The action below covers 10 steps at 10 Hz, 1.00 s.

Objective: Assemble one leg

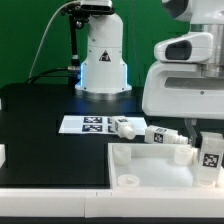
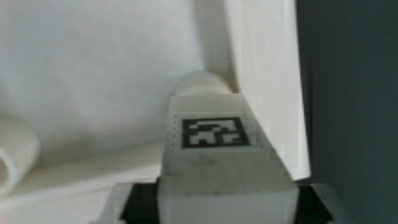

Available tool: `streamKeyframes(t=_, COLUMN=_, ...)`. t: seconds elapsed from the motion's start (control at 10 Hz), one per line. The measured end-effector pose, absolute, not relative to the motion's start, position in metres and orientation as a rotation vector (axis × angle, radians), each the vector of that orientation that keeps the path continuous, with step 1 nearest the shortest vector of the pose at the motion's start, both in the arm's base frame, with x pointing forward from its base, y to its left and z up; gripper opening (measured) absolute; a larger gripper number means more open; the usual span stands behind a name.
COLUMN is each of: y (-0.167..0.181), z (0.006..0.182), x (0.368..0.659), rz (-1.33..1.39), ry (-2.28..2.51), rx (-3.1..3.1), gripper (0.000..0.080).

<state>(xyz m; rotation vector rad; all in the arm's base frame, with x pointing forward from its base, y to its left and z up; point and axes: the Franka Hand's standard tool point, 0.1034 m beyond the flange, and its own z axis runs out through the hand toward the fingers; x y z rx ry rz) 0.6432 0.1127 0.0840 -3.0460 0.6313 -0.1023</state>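
My gripper point(image 1: 209, 138) is shut on a leg point(image 1: 211, 156), a chunky white post with a black-and-white tag, and holds it upright over the right side of the large white square panel point(image 1: 150, 168). In the wrist view the leg point(image 2: 214, 135) fills the space between my fingers point(image 2: 139, 203), its tip close to the panel's point(image 2: 89, 90) edge. Part of a round corner socket point(image 2: 15, 150) shows beside it. Two more legs point(image 1: 130, 129) point(image 1: 166, 137) lie on the table behind the panel.
The marker board point(image 1: 88, 124) lies on the black table near the middle. The arm's white base point(image 1: 103, 60) stands at the back. A small white part point(image 1: 2, 155) sits at the exterior view's left edge. The panel has a round socket point(image 1: 128, 181) at its near corner.
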Motion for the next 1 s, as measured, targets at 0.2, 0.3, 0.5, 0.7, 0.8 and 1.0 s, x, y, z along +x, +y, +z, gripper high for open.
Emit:
streamKeyframes(t=0.2, y=0.1092, z=0.0832, x=0.6437, rz=-0.076, ry=1.111, rx=-2.873, gripper=0.0285)
streamKeyframes(t=0.3, y=0.108, z=0.0835, x=0.6439, rz=-0.055, ry=1.302, rx=-2.776, gripper=0.0285)
streamKeyframes(t=0.5, y=0.1057, z=0.0831, x=0.6433, rz=-0.023, ry=1.628, rx=-2.582, gripper=0.0285)
streamKeyframes(t=0.7, y=0.105, z=0.083, x=0.6432, rz=-0.017, ry=1.684, rx=-2.542, gripper=0.0286)
streamKeyframes(t=0.8, y=0.1051, z=0.083, x=0.6432, rz=-0.019, ry=1.643, rx=-2.568, gripper=0.0418)
streamKeyframes(t=1.0, y=0.1066, z=0.0828, x=0.6424, rz=-0.035, ry=1.376, rx=-2.736, gripper=0.0551)
